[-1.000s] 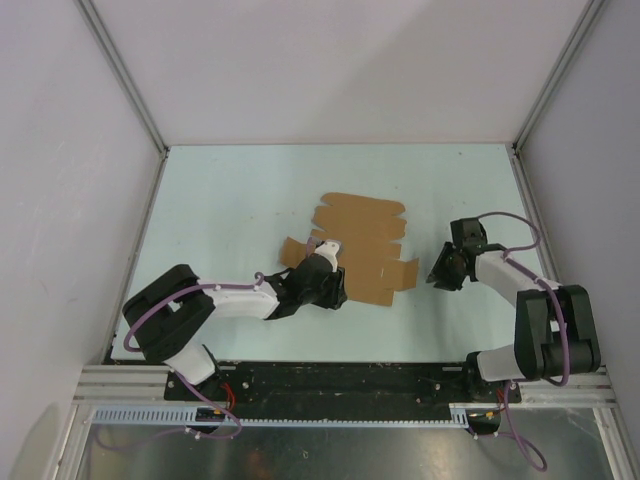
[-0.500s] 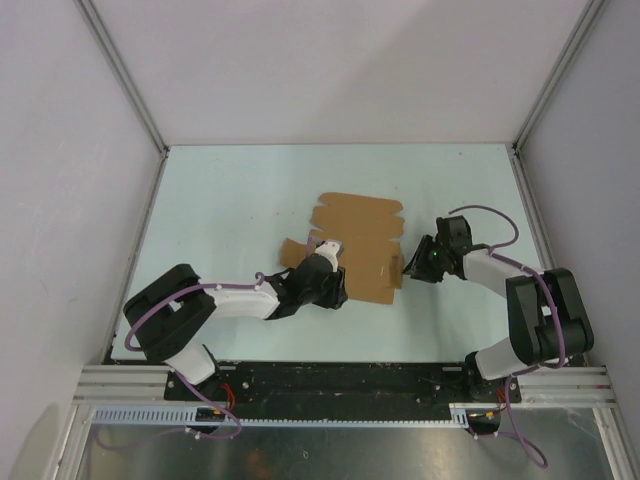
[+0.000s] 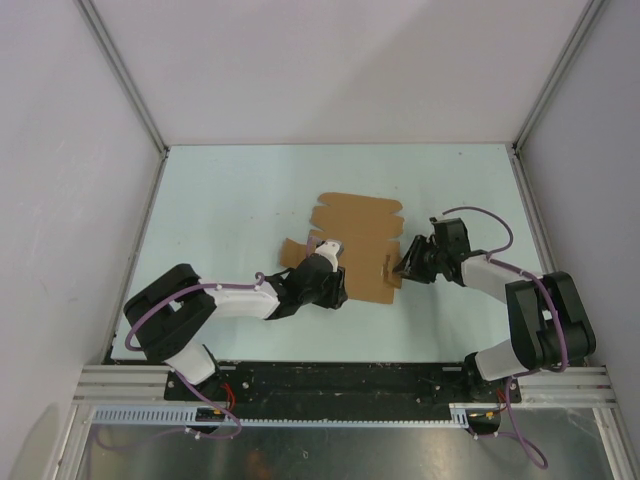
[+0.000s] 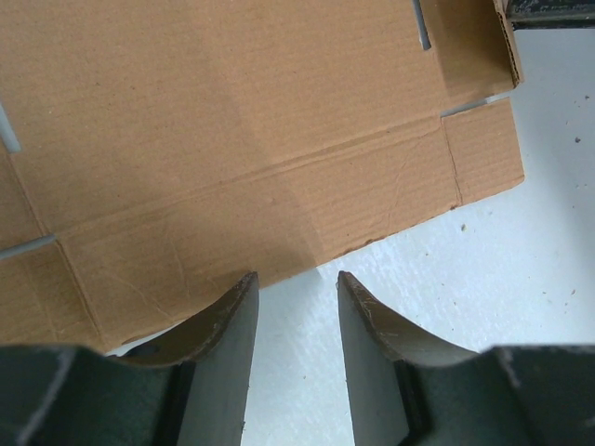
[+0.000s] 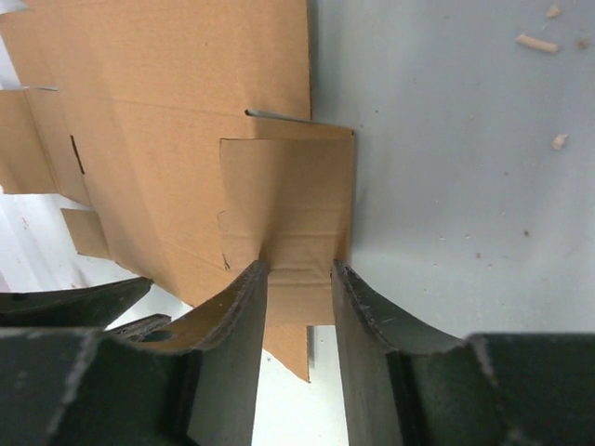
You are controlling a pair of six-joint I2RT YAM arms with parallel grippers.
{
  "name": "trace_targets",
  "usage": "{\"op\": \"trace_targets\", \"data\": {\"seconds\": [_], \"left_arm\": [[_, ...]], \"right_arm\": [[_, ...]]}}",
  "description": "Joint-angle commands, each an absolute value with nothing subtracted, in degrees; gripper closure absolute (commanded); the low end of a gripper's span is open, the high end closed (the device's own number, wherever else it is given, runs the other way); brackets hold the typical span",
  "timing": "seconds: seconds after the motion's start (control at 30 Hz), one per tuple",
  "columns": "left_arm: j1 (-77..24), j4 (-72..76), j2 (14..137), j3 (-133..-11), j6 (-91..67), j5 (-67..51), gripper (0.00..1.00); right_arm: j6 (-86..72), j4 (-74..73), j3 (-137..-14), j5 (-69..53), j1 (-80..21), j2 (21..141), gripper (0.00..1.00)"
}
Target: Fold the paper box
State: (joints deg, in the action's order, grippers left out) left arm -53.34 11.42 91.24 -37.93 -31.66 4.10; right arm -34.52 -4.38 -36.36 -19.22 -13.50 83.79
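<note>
The unfolded paper box (image 3: 358, 228) lay mid-frame on the desk (image 3: 230, 195). The left claw (image 4: 296, 283) stood spread at its lower-left edge. The right claw (image 5: 299, 274), also spread, straddled the raised flap (image 5: 288, 195) on its right side.

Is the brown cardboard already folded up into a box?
No, the paper box lies on the table as a mostly flat cut-out sheet with its flaps spread out.
</note>
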Motion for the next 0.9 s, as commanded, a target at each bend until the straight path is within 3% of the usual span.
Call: {"op": "trace_targets", "data": {"seconds": [0.0, 0.13, 0.37, 0.87], "left_arm": [[-53.79, 11.43, 92.29, -37.18, -32.43, 3.16, 0.55], [-53.79, 11.43, 92.11, -37.0, -32.43, 3.16, 0.55], [-53.79, 11.43, 92.2, -37.09, -32.52, 3.08, 0.56], [-53.79, 11.43, 92.02, -37.09, -32.52, 2.81, 0.56]], "right_arm": [[-35.33, -0.79, -35.86, -21.36, -13.36, 83.76, 0.59], [-34.9, -3.51, -35.77, -18.46, -12.83, 83.58, 0.54], [-34.19, -6.94, -35.42, -14.76, -10.99, 82.09, 0.39], [-37.61, 11.86, -29.89, -29.96, -8.27, 89.73, 0.36]]}}
